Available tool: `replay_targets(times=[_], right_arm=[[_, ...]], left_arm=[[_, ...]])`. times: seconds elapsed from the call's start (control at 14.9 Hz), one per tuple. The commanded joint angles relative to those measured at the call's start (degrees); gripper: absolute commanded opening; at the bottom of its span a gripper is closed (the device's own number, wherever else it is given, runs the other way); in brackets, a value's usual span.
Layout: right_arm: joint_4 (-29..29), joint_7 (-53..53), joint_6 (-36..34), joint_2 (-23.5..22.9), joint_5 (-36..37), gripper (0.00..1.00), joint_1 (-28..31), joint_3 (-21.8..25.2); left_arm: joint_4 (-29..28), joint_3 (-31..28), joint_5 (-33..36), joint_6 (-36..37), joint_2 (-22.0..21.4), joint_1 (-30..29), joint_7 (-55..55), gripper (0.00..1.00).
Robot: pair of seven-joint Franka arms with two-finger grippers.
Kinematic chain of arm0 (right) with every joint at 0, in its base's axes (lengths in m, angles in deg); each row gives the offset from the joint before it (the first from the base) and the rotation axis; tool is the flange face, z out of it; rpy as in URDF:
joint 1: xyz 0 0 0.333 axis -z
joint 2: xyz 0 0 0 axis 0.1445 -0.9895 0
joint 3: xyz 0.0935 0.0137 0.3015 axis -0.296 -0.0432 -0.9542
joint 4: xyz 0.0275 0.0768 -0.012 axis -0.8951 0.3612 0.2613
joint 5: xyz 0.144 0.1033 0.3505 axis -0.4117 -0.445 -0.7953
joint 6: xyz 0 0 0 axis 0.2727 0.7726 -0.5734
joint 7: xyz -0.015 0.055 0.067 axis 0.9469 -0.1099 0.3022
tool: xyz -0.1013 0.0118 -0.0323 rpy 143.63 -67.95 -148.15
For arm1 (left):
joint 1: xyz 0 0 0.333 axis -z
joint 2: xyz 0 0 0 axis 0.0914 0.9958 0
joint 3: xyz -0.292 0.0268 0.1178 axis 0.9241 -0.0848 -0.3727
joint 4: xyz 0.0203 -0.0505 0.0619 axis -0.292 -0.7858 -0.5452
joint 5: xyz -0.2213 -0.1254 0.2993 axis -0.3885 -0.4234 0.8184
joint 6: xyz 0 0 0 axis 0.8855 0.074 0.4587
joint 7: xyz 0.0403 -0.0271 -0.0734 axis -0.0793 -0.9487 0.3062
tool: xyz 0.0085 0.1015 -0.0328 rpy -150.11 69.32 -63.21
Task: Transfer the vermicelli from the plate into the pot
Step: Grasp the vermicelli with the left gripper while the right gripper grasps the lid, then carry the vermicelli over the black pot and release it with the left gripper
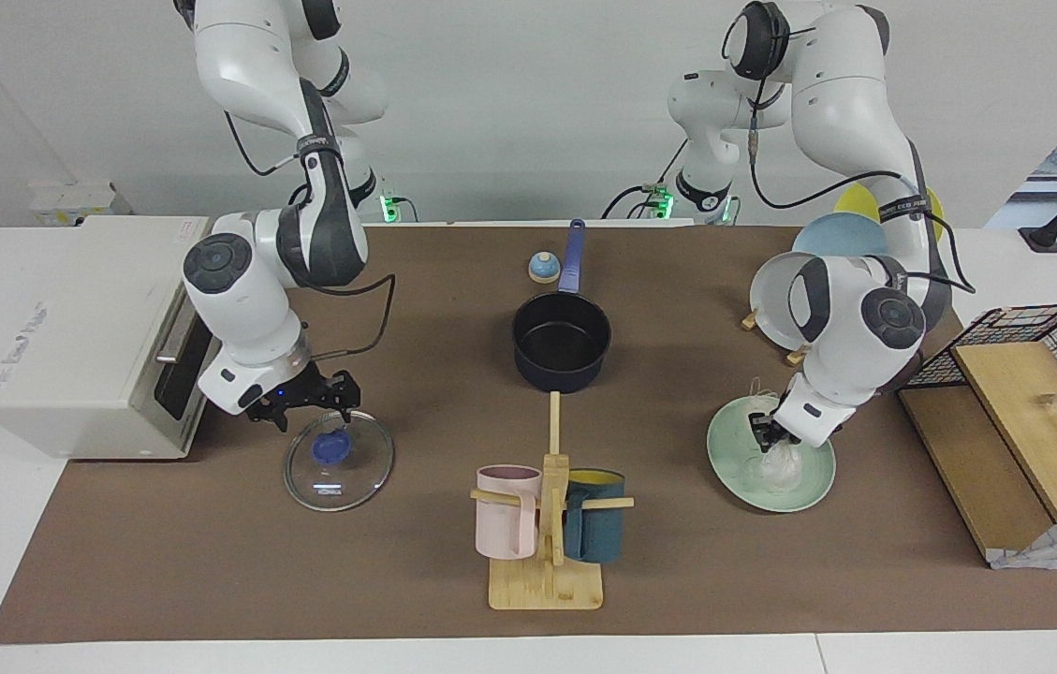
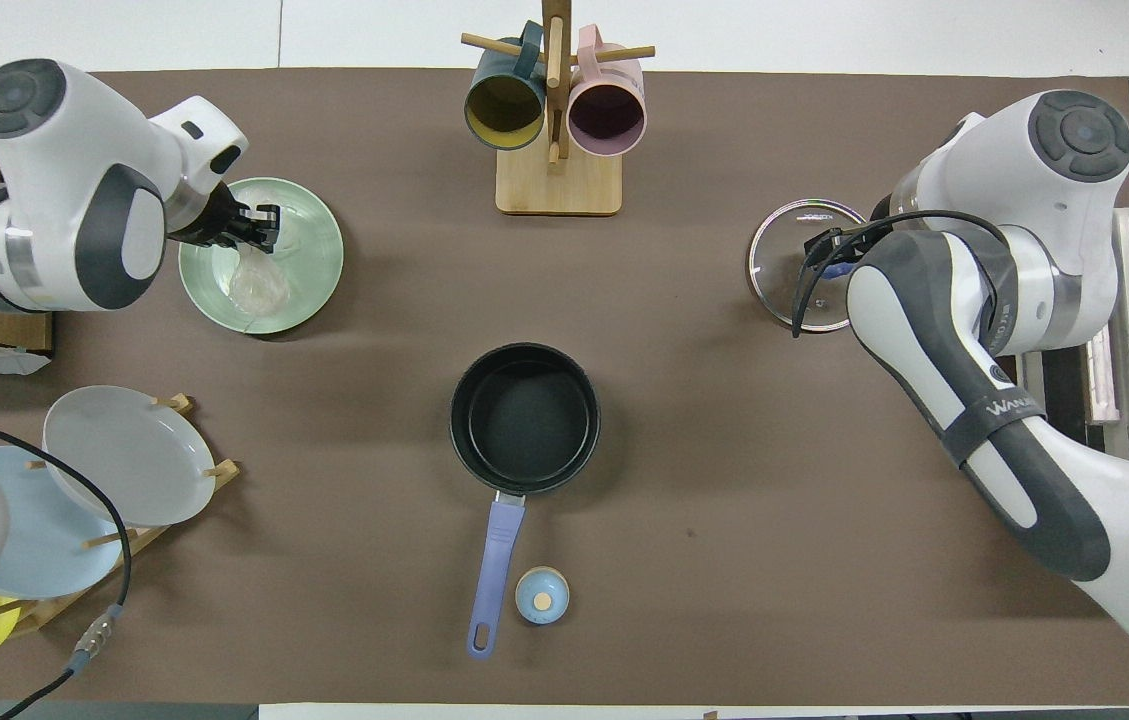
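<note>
Nearest my bases, a small blue bell (image 2: 542,596) sits by the desk's robot-side edge, just beside the end of the pot's long blue handle. The pot (image 2: 524,418) itself stands at mid-desk, its black inside bare, with open brown mat all round it toward both ends.

Toward my left arm's end, a rack near that corner holds a grey plate (image 2: 129,455) and a light blue plate (image 2: 34,535) on edge. Farther out lies the mint-green plate (image 1: 804,487), and my left claw (image 1: 765,432) is down on it, fingers narrowed around the vermicelli (image 2: 257,283), which rests on the plate with loose strands rising beside the claw. Between this plate and the pot the mat is free.

Toward my right arm's end, my right claw (image 1: 327,398) hangs just over the glass lid (image 1: 339,459) lying flat near the white oven (image 1: 60,337); its fingers are wide open.

Farthest out, by the desk's outer edge, a wooden mug stand (image 2: 556,180) carries a pink mug (image 2: 607,110) and a dark teal mug (image 2: 504,105).
</note>
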Motion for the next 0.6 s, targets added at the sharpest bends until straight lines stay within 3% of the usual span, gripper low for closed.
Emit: replay_targets(times=[0.0, 0.2, 0.4, 0.54], right_arm=[[0.24, -0.26, 2.50, -1.08, -0.57, 1.00, -0.47, -0.34], [0.33, -0.08, 4.61, -2.49, -0.57, 1.00, -0.65, -0.34], [0.33, 0.01, 5.14, -3.02, -0.49, 1.00, -0.74, -0.34], [0.24, 0.18, 5.67, -3.28, -0.49, 1.00, -1.27, -0.34]], left_arm=[[3.30, -0.33, -4.68, 12.60, -8.50, 0.75, 5.66, 0.00], [4.81, 3.44, -5.21, 21.77, -15.70, 2.76, 17.52, 0.00], [3.41, 6.17, -6.44, 24.42, -18.53, 7.93, 26.76, 0.00], [-3.94, 6.18, -6.44, 20.93, -22.38, 13.30, 31.35, 0.00]])
